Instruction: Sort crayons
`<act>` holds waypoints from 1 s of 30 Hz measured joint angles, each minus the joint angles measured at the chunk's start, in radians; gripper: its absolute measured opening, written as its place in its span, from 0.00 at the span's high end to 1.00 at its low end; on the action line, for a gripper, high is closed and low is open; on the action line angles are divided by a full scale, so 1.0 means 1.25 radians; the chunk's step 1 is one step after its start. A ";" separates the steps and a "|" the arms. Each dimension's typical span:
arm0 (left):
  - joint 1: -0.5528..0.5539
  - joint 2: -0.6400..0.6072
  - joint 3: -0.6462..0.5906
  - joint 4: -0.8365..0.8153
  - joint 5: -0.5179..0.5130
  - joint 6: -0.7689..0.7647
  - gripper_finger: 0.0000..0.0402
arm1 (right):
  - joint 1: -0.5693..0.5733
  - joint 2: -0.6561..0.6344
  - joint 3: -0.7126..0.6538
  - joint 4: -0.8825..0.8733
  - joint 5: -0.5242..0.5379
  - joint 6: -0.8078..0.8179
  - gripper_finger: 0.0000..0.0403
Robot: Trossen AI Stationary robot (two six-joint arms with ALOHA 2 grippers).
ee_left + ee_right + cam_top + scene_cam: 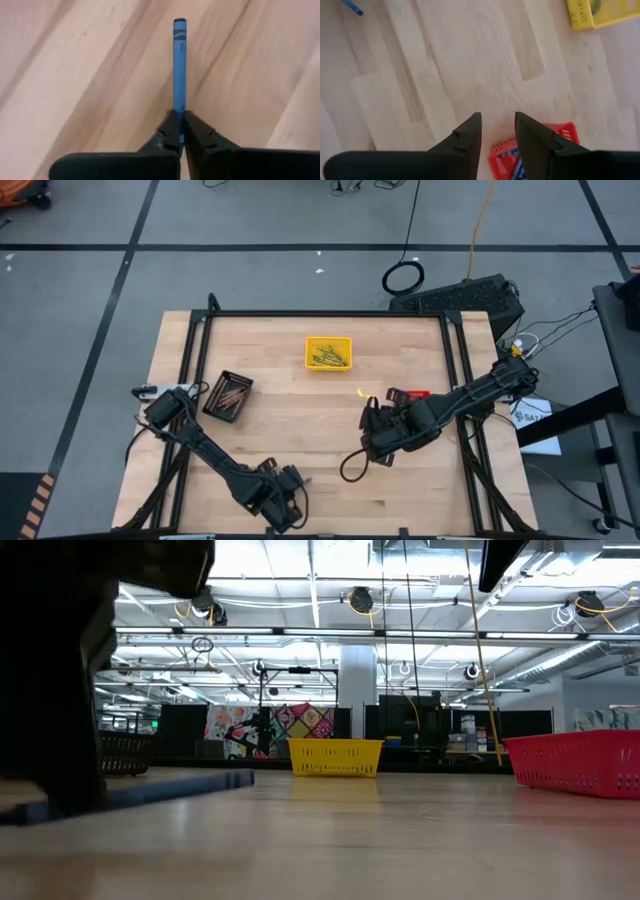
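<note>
Blue crayon (179,65) is pinched by its end in the left end effector (179,132), down low at the near edge of the wooden surface (300,420), lying pretty much flat. Right end effector (497,131) hangs with fingers apart and nothing in them, right over the red tray (540,150). Yellow tray (328,352) has crayons in it toward the far side, and the black tray (228,396) on the left holds brownish ones.

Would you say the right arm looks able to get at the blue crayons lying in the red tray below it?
Probably yes: the blue crayons lie in the red tray just below the right tool, which is open and holds nothing, with nothing between them.
</note>
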 joint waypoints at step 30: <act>0.043 -0.010 0.002 -0.038 0.118 0.037 1.00 | 0.000 0.000 0.000 0.019 0.001 -0.006 0.74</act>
